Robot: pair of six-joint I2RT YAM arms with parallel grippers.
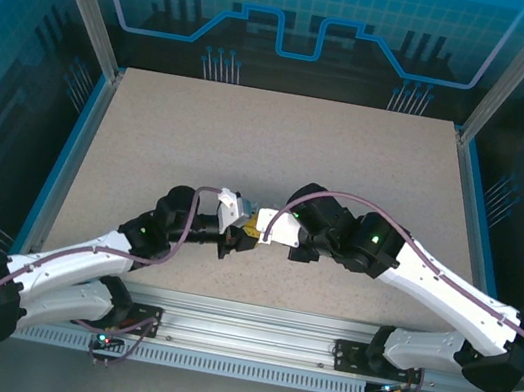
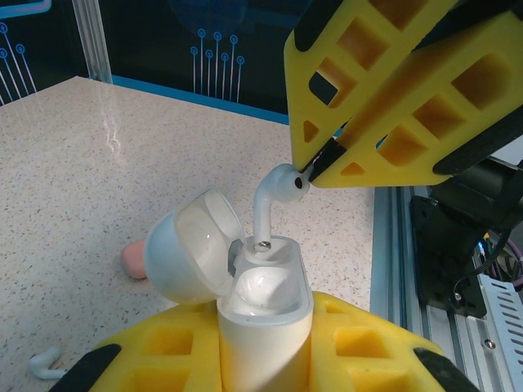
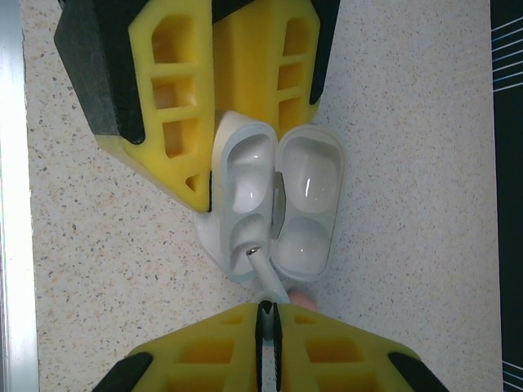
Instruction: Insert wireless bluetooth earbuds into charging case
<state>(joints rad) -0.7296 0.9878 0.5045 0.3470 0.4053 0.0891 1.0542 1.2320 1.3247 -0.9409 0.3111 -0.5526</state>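
Arms meet well above the middle of the worktop (image 1: pixel 282 139), wrists angled toward each other. The left hand (image 2: pixel 265 351) is clamped on the body of a white case (image 3: pixel 245 188), holding it upright with its lid (image 2: pixel 184 253) swung back. The right hand (image 3: pixel 267 327) is pinched tight on the head of a white earbud (image 2: pixel 274 196), its stem tip at the mouth of one socket; the other socket is empty. A second white earbud (image 2: pixel 45 361) lies loose near the left hand. A pink piece (image 2: pixel 133 260) sits half hidden behind the lid.
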